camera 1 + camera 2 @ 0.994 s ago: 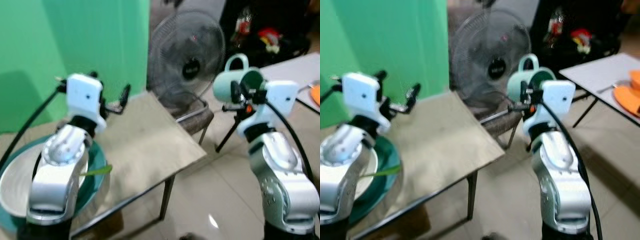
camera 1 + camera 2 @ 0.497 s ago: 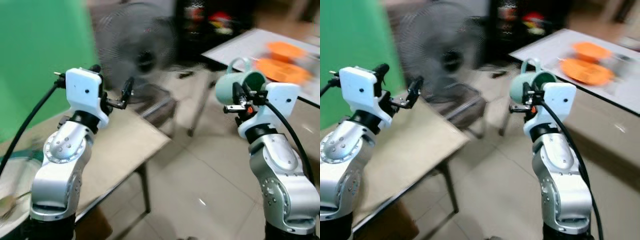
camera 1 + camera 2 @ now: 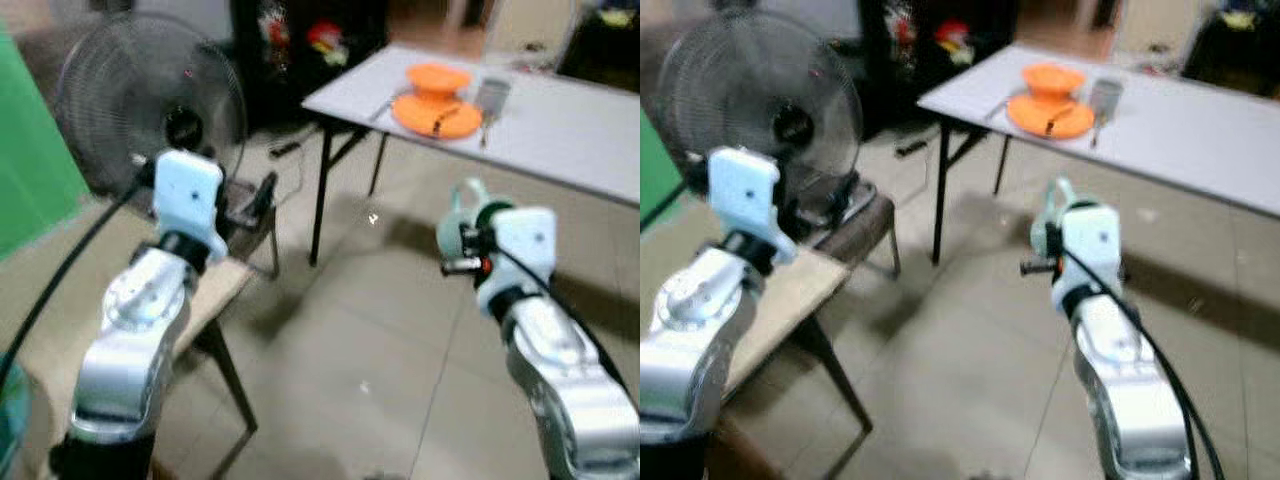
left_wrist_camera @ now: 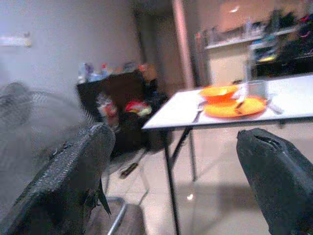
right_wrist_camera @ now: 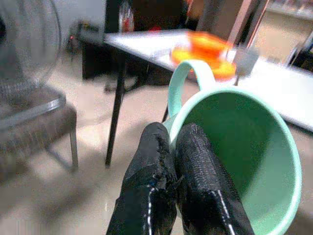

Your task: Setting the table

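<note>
My right gripper (image 5: 172, 147) is shut on the rim of a pale green mug (image 5: 239, 147), one finger inside and one outside. I hold the mug (image 3: 460, 212) up on the right, above the tiled floor. My left gripper (image 4: 176, 166) is open and holds nothing; it is raised over the corner of a brown table (image 3: 100, 300). Ahead to the right stands a white table (image 3: 580, 120). It carries an orange plate (image 3: 440, 117) with an orange bowl (image 3: 438, 79) on it, a glass (image 3: 491, 94) and cutlery beside them.
A large standing fan (image 3: 150, 100) is at the left behind the brown table, with a padded chair (image 3: 855, 225) in front of it. A green wall (image 3: 30, 170) is at the far left. Dark furniture with clutter (image 3: 300, 40) stands at the back. Tiled floor (image 3: 360, 340) lies between the tables.
The whole view has swung to the right: the green wall and the teal plate slid off to the left and the white table came into view. The mug stays in my right gripper.
</note>
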Tool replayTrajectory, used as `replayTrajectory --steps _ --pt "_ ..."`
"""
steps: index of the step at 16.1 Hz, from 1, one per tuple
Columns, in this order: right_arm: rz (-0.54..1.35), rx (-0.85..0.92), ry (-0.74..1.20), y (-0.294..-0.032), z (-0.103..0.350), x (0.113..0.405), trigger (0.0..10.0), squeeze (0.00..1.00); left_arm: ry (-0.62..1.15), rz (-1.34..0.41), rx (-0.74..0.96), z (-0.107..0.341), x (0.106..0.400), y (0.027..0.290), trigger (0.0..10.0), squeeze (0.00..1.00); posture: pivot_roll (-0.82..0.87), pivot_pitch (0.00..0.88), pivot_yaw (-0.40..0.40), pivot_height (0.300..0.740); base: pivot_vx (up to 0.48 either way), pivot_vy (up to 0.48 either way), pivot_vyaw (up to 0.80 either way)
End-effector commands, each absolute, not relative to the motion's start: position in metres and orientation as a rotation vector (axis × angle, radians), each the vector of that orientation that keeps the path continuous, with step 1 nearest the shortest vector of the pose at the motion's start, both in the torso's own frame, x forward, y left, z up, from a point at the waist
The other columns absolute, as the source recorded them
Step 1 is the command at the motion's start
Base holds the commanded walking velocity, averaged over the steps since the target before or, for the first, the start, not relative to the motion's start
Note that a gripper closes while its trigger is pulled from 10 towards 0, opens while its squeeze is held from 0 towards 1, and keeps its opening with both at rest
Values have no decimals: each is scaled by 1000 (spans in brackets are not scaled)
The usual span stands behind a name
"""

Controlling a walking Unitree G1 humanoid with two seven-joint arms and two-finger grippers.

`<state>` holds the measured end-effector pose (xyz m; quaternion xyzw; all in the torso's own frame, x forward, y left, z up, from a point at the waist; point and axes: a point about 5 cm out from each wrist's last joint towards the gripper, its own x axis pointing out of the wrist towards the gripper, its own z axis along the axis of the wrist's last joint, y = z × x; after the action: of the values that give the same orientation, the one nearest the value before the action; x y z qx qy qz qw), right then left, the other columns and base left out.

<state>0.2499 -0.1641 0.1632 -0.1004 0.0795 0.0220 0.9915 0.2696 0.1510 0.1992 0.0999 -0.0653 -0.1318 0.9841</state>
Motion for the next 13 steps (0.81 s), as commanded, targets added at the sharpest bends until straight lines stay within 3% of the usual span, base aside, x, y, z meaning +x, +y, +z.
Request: replayTrajectory --steps 1,4,6,13 --pt "60 -221 184 -161 158 248 10000 0 -128 -277 220 199 271 151 10000 0 87 0 -4 740 0 0 -781" --pt "63 -230 240 -164 145 244 10000 0 -59 -286 242 180 269 155 10000 0 85 0 -7 740 0 0 -781" --pt "64 -214 234 -163 144 244 10000 0 -41 -294 228 173 268 156 10000 0 85 0 -10 740 0 0 0" --pt "77 -198 176 -158 149 245 10000 0 3 -344 247 160 267 155 10000 0 73 0 -6 740 295 0 -67"
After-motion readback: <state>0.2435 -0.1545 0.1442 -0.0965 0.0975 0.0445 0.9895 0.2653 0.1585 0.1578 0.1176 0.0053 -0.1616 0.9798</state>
